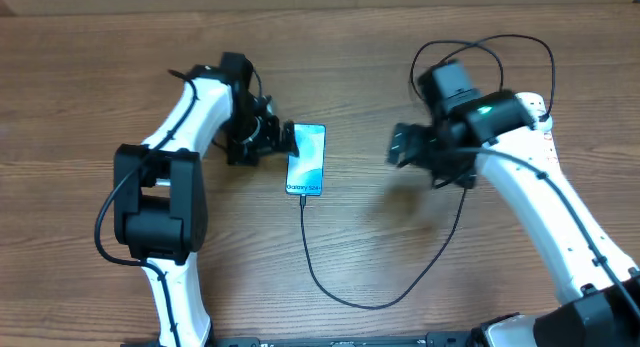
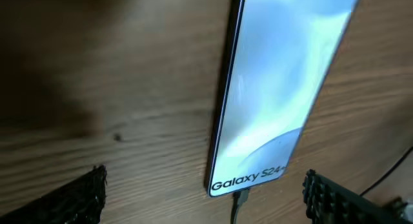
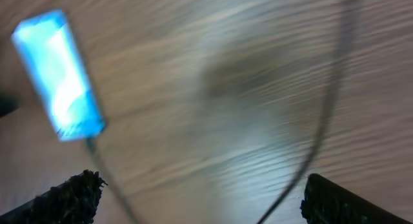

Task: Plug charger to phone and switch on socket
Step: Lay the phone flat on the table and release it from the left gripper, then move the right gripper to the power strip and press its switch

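The phone (image 1: 306, 159) lies flat on the table (image 1: 80, 67) a little left of the middle, screen up and lit pale blue, its lettered end towards me. The charger (image 1: 305, 237) is in it: in my left wrist view the small plug tip (image 2: 240, 201) sits in the phone's end just below the dark "Galaxy" text. From there the thin black cable runs towards me across the wood, bends round in a wide loop to the right and climbs back up beneath my right arm, where I lose sight of its far end. My left gripper (image 1: 278, 139) is down by the phone's far left corner, right beside its edge. Whether it touches the phone I cannot tell from above. Its fingers (image 2: 84, 198) stand wide apart and clasp nothing, and in that wrist view the phone's lettered end shows between them. My right gripper (image 1: 398, 147) hangs over bare wood to the right of the phone, well apart from it. Its wrist view is blurred, yet the two fingers are plainly spread with nothing held, the phone off to the upper left and a stretch of the cable crossing on the right.
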Available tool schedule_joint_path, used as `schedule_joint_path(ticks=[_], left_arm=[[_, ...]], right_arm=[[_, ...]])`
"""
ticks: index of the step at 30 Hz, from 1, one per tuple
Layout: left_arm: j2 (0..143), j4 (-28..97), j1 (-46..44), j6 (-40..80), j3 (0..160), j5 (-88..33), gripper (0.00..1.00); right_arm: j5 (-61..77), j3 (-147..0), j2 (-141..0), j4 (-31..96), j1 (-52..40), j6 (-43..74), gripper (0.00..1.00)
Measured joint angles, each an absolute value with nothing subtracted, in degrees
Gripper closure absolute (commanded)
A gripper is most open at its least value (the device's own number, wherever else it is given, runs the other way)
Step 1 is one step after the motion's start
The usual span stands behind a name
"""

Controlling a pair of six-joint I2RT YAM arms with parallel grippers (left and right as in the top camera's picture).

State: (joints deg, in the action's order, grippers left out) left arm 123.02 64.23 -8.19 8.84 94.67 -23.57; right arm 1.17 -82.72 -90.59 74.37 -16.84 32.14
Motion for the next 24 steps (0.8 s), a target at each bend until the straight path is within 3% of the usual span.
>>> schedule_joint_path(ticks=[7, 9, 13, 24], left_arm=[[109.2, 64.7, -5.5, 8.6, 103.2, -19.9, 0.0], [106.0, 64.3, -5.5, 8.6, 103.8, -17.1, 0.0], [106.0, 64.3, -5.5, 8.4, 104.0, -14.4, 0.0], [106.1, 64.3, -5.5, 8.4, 104.0, -13.6, 0.0]], right_arm=[[-4.5, -82.7, -90.6, 72.4, 4.9, 30.5, 0.0], [-5.9, -82.2, -90.6, 67.2, 13.3, 30.2, 0.0], [-6.9, -78.7, -90.3, 60.0, 21.1, 30.0, 0.0], [-1.8, -77.2, -90.4, 54.9, 25.5, 24.6, 0.0]])
